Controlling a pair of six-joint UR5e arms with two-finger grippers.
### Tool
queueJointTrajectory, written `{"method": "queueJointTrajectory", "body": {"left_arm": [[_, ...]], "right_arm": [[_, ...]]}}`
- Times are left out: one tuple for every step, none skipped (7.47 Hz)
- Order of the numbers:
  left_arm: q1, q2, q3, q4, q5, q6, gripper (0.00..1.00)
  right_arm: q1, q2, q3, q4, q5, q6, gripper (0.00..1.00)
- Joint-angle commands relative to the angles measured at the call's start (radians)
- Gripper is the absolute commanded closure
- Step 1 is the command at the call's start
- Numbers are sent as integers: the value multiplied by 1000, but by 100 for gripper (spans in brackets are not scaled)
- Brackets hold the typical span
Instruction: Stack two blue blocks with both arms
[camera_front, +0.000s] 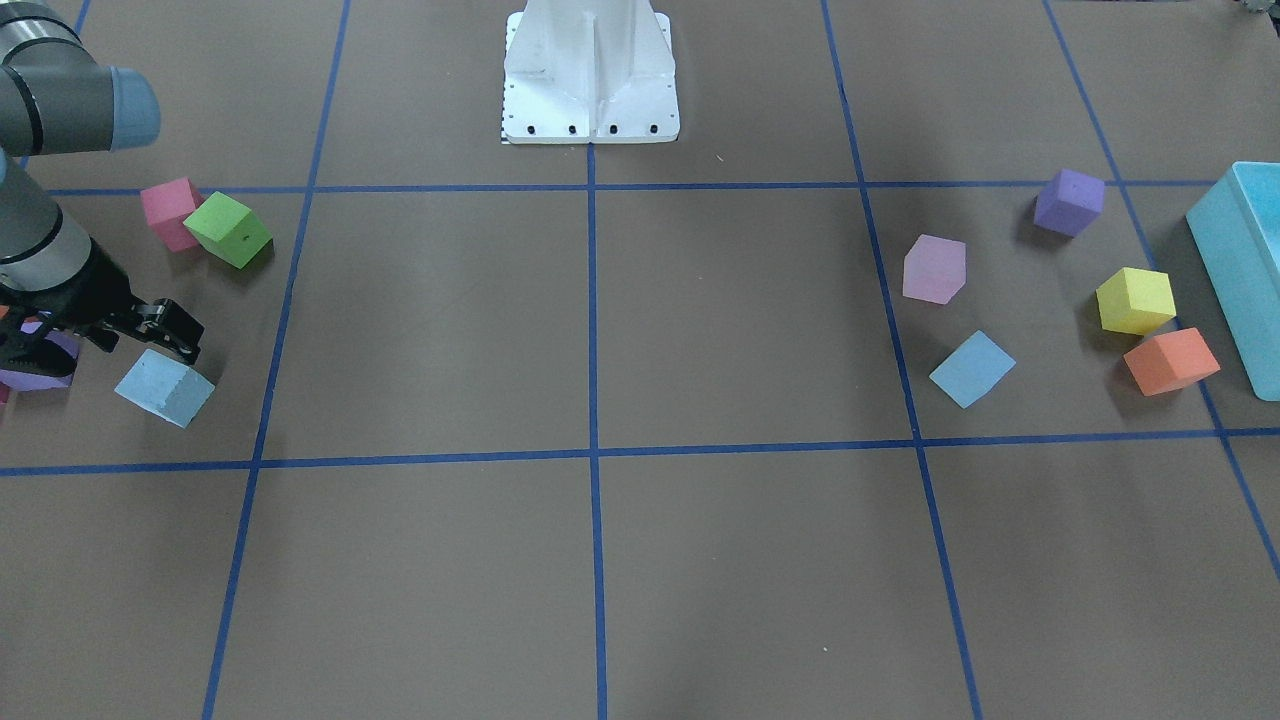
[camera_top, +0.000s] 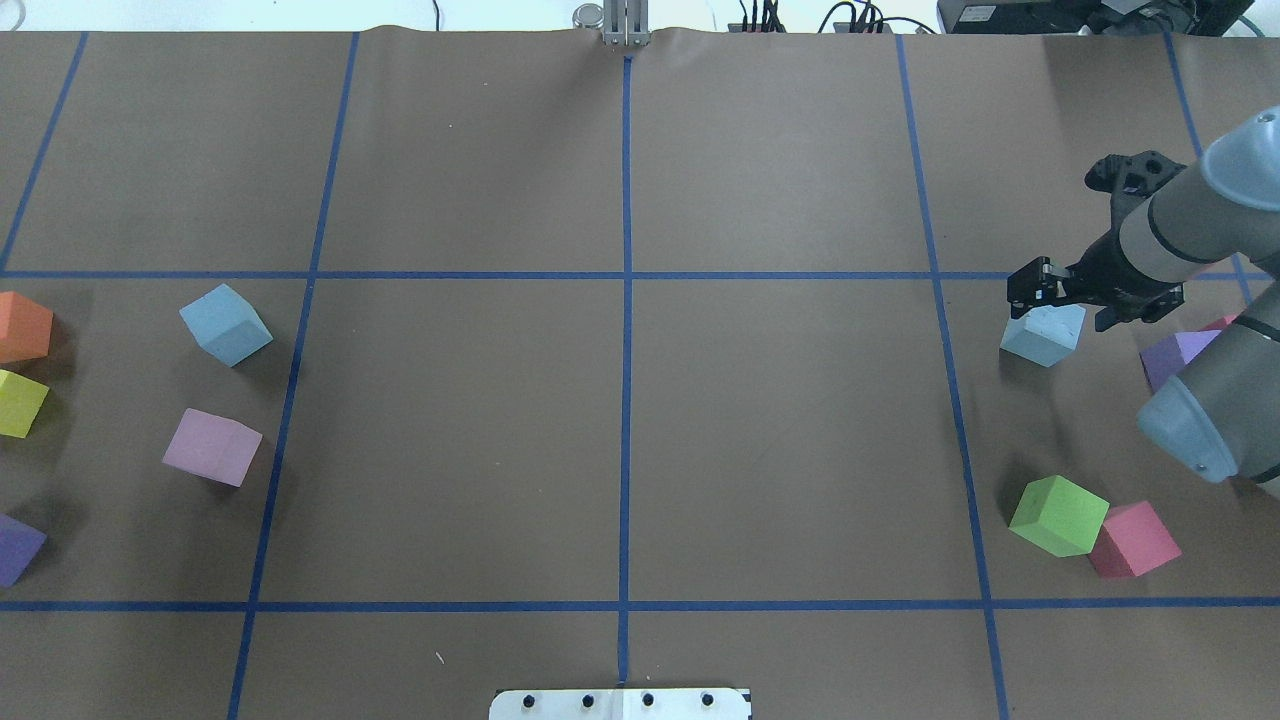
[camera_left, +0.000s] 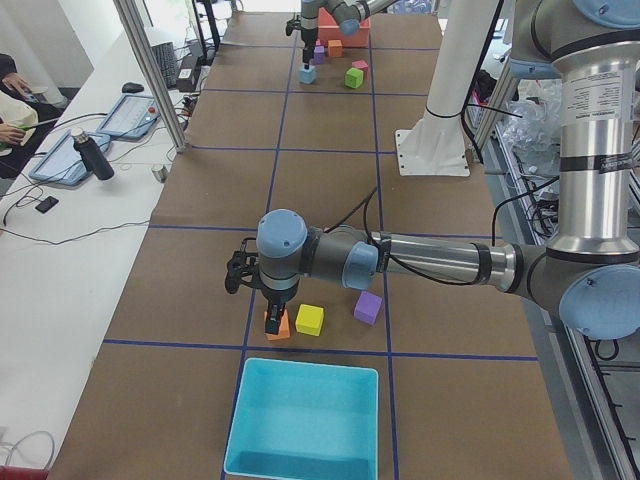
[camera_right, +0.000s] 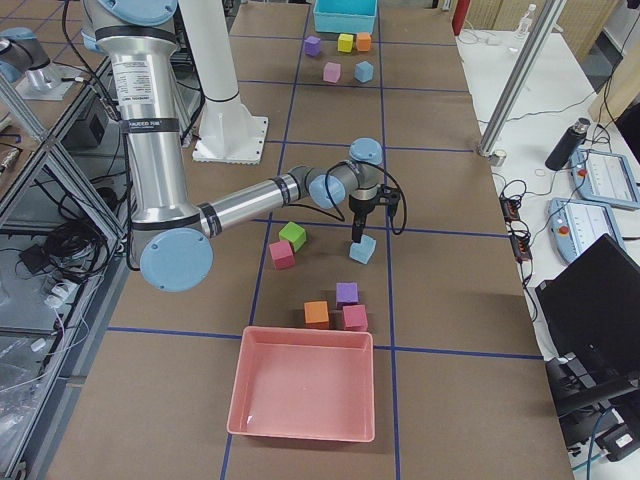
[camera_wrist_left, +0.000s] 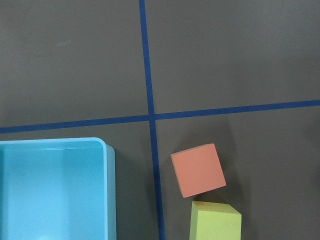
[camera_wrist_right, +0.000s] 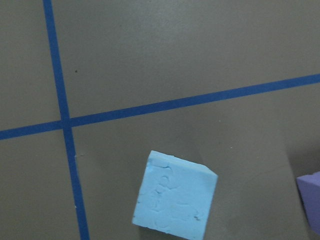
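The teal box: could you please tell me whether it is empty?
Empty. The exterior left view shows the whole floor of the teal box bare; the orange cube and the yellow cube lie outside it.

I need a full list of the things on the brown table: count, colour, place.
blocks: 2, blue, one per side
purple cubes: 2, purple, one per side
orange cubes: 2, orange, one per side
pink cubes: 2, pink, right
lilac cube: 1, lilac, left
yellow cube: 1, yellow, left
green cube: 1, green, right, touching pink
trays: 2, teal left end, pink right end
base: 1, white, robot's edge
arms: 2, grey; left fingers over orange cube, right fingers open over right block
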Motion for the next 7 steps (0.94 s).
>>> {"method": "queueJointTrajectory", "body": {"left_arm": [[0,5,4,-24,0,-1,2],[0,5,4,-24,0,-1,2],[2,5,4,-24,0,-1,2],[2,5,4,-24,0,-1,2],[2,5,2,-24,0,-1,2],[2,5,2,-24,0,-1,2],[2,5,2,-24,0,-1,2]], "right_arm": [[-4,12,-34,0,-3,-33,0],[-4,9,-49,0,-3,-34,0],[-4,12,-71,6,-5,-45,0],[-4,12,-123,70,-5,-47,0],[-5,13,-169,134,-6,-41,0],[-5,18,-187,145,-6,-39,1],[-8,20,-190,145,-11,-34,18]]}}
